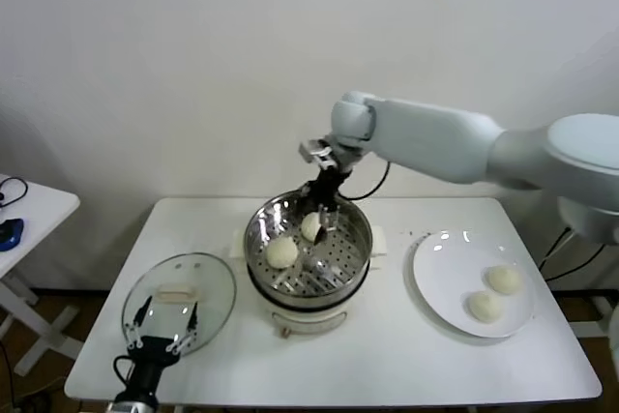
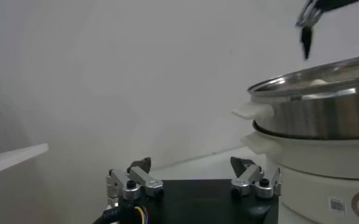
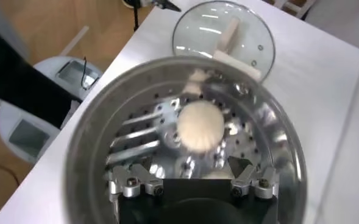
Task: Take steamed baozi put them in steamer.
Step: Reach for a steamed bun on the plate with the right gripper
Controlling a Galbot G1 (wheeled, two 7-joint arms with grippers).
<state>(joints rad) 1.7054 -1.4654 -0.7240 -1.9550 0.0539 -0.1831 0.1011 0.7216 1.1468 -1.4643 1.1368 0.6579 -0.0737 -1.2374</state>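
The steel steamer point(image 1: 255, 231) stands mid-table on its white base. Two steamed baozi lie on its perforated tray: one point(image 1: 281, 252) toward the left, one point(image 1: 311, 227) just under my right gripper point(image 1: 326, 208). That gripper hangs open over the pot, holding nothing. In the right wrist view one baozi point(image 3: 199, 124) lies ahead of the open right gripper point(image 3: 191, 167), and another baozi point(image 3: 219, 175) peeks out close under it. Two more baozi point(image 1: 504, 279) point(image 1: 485, 307) rest on the white plate point(image 1: 443, 268). My left gripper point(image 1: 164, 331) waits open by the table's front left.
A round glass lid point(image 1: 179, 299) lies flat left of the steamer, right by my left gripper point(image 2: 190, 163). The left wrist view shows the steamer's wall point(image 2: 319, 103) with the right gripper's fingers point(image 2: 306, 36) above it. A small side table point(image 1: 39, 208) stands far left.
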